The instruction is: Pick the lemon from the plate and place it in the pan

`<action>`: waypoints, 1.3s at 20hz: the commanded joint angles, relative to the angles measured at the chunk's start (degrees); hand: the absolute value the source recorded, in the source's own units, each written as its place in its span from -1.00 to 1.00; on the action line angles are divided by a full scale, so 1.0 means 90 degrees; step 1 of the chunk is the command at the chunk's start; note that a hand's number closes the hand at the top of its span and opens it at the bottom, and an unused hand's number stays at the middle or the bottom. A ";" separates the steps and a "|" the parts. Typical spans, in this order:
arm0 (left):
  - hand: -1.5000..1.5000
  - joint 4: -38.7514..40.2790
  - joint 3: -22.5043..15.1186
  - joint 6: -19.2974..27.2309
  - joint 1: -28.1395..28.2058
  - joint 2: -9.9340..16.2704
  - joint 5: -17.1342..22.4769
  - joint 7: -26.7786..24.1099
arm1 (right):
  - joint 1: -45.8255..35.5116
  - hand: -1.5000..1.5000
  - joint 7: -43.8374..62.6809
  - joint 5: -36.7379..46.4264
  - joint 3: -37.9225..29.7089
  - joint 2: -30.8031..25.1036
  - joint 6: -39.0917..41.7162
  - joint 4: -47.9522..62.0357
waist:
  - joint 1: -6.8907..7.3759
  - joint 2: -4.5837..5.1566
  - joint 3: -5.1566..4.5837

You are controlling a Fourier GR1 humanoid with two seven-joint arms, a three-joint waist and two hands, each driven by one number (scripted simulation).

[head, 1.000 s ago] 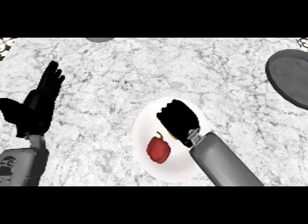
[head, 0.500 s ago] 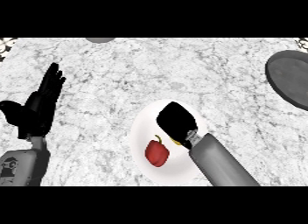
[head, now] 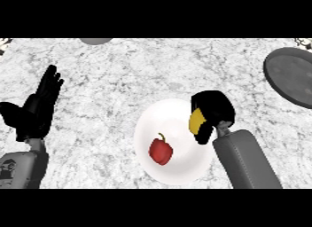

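Lifted slightly, right hand (head: 212, 111) fingers curl round the mostly hidden lemon (head: 197, 121).

You have one view only, from the robot's head, looking steeply down and close onto the table (head: 139, 75), forearms entering from the lower edge.

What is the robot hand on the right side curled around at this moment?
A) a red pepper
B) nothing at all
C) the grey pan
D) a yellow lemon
D: the right robot hand has its fingers curled round the yellow lemon above the white plate, while the red pepper lies untouched on the plate and the pan sits apart at the far right.
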 commanded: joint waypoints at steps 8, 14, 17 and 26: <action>0.00 0.0009 0.0070 -0.0158 0.0211 0.0072 0.0031 -0.0320 | 0.0019 1.00 0.1427 -0.0222 -0.0744 0.0009 -0.0766 -0.2917 | 0.0092 -0.0001 -0.0004; 0.00 -0.0108 -0.0092 -0.0005 0.0067 -0.0109 -0.0078 -0.0005 | -0.0512 1.00 0.1539 -0.0718 -0.1818 -0.0318 -0.1183 -0.2804 | 0.0181 0.0026 0.0001; 0.00 -0.0030 0.0094 -0.0037 -0.0195 0.0093 -0.0026 0.0097 | -0.0580 1.00 0.1198 -0.1510 -0.2750 -0.0762 -0.1203 -0.2934 | 0.0131 0.0027 0.0002; 0.00 -0.0408 -0.0204 0.0006 -0.0177 -0.0162 -0.0082 0.0409 | -0.1024 1.00 -0.0499 -0.2197 -0.4245 -0.2246 -0.2533 0.0087 | 0.0255 0.0057 0.0008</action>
